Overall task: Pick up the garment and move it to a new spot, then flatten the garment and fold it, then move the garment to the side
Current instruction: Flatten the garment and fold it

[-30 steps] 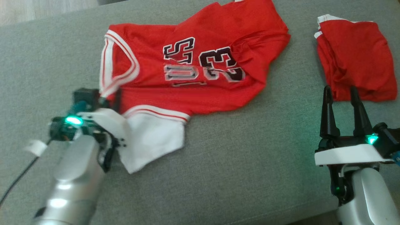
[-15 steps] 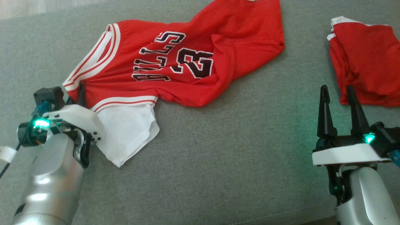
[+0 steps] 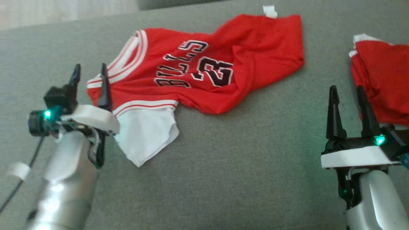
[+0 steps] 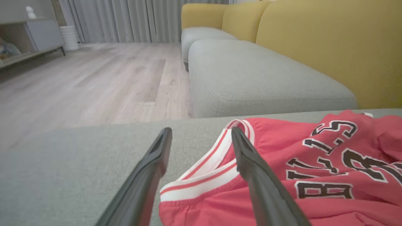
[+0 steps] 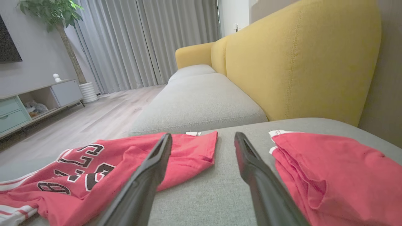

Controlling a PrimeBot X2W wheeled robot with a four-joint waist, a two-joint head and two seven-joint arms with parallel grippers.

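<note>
**A:** Flattening looks like the step in hand. Where is the jersey (image 3: 204, 73)?

**B:** Upper middle of the head view, lying crookedly on the grey sofa seat (image 3: 223, 166). Its neck trim is at the left, and a white sleeve (image 3: 145, 134) spills toward the lower left.

**A:** And the pincers?

**B:** Both are wide and hold nothing. The left pincer (image 3: 90, 70) stands at the cloth's left edge, one finger over the striped trim and the other over bare cushion. The right pincer (image 3: 346, 91) sits at lower right, near a second red garment (image 3: 383, 83) and apart from the jersey.

**A:** What needs smoothing?

**B:** A flap (image 3: 255, 54) doubled over the body, right of the number, as far as I can judge.

**A:** How would you do it well?

**B:** Pinch a single layer at the trim with the left and take the hem at upper right with the right. Then draw the two apart, low along the cushion. The mesh looks slippery, so bite deep, and keep clear of the other garment.
</note>
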